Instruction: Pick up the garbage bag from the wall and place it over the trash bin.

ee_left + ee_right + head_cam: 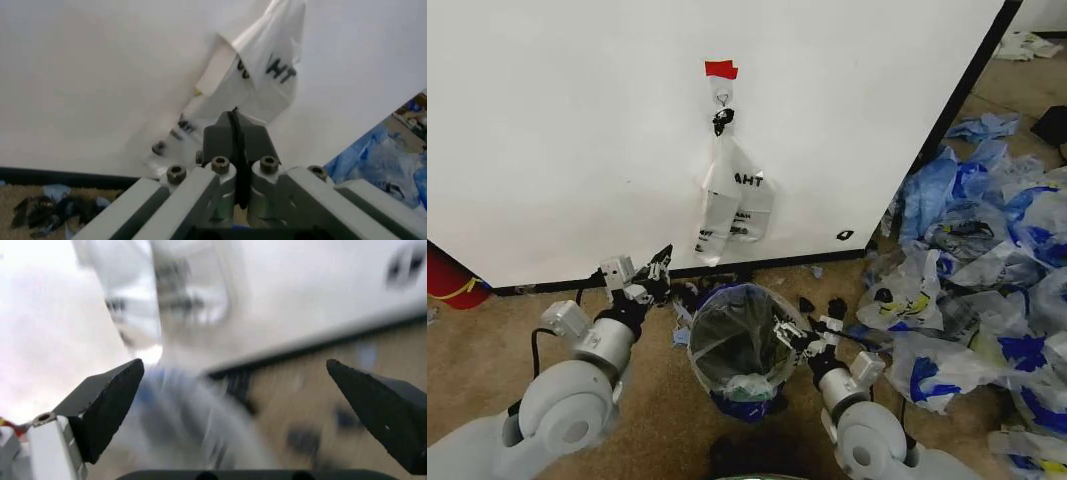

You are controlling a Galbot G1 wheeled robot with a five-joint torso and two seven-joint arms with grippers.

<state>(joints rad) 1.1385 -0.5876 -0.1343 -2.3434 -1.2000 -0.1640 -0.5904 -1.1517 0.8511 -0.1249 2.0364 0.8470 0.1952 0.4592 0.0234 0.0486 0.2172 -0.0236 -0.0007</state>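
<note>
The left gripper (659, 268), fingers pressed together on nothing, hovers near the white wall (557, 130). The thin white lettered garbage bag (732, 200) hangs there above the small round, seemingly lined trash bin (742, 345). The right gripper (799, 335) gapes beside its rim.

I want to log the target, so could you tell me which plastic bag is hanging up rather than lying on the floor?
The white bag with black lettering hangs from the hook on the wall; the blue-and-white bags lie heaped on the carpet.

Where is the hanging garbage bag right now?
In the head view, the garbage bag hangs from the metal hook on the wall, above the trash bin.
</note>
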